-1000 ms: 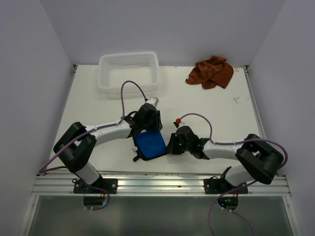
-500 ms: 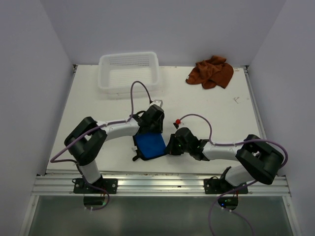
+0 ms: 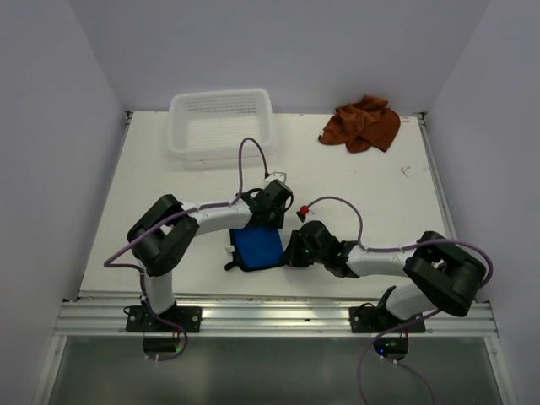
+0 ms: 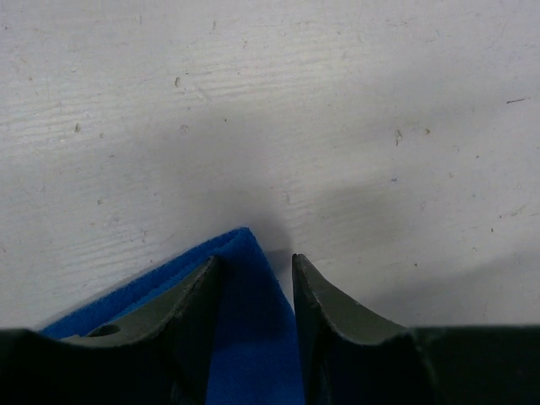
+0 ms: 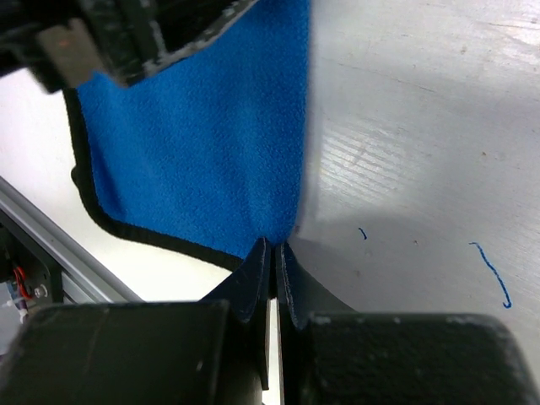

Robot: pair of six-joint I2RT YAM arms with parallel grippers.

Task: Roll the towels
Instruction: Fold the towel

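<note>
Left gripper (image 3: 270, 224) has slid rightward along the far edge of the blue towel (image 3: 257, 247) since a second ago. Its forearm reaches right, and its fingers stand narrowly apart astride the far right corner; whether they pinch it, I cannot tell. Right gripper (image 3: 289, 251), its arm stretched low to the left, is closed thin on the towel's right edge. The towel lies flat between the two grippers, nearly square and tilted slightly, while the rust-brown towel (image 3: 361, 125) lies crumpled well beyond them.

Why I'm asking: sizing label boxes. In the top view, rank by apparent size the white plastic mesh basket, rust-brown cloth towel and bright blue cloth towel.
1. white plastic mesh basket
2. crumpled rust-brown cloth towel
3. folded bright blue cloth towel, partly covered, so less sure
</note>
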